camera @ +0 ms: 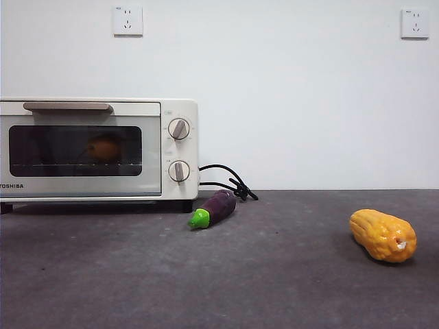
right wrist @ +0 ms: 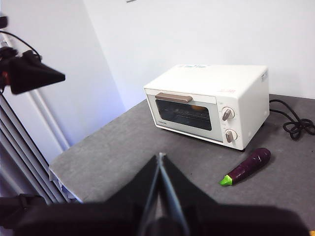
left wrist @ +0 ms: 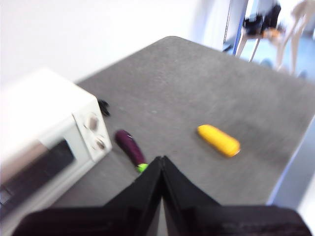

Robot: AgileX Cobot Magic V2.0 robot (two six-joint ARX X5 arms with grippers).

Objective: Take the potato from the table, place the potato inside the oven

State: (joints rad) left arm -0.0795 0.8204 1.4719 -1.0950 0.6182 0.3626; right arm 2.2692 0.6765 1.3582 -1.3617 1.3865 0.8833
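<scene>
The potato (camera: 104, 149) shows as a dim orange-brown shape behind the dark glass of the oven (camera: 192, 137), whose door is closed. In the right wrist view an orange glint of the potato (right wrist: 196, 106) shows through the glass of the oven (right wrist: 211, 81). The oven (left wrist: 44, 108) stands at the left of the table (camera: 274, 288). My left gripper (left wrist: 161, 160) is shut on nothing, high above the table, away from the oven. My right gripper (right wrist: 160, 156) is shut and empty too, well in front of the oven. Neither gripper appears in the front view.
A purple eggplant (camera: 214, 208) with a green cap lies just right of the oven's front. A yellow corn cob (camera: 383, 235) lies at the right. The oven's black cord (camera: 230, 181) is coiled behind the eggplant. A dark pointed shape (right wrist: 34, 74) hangs beyond the table's edge.
</scene>
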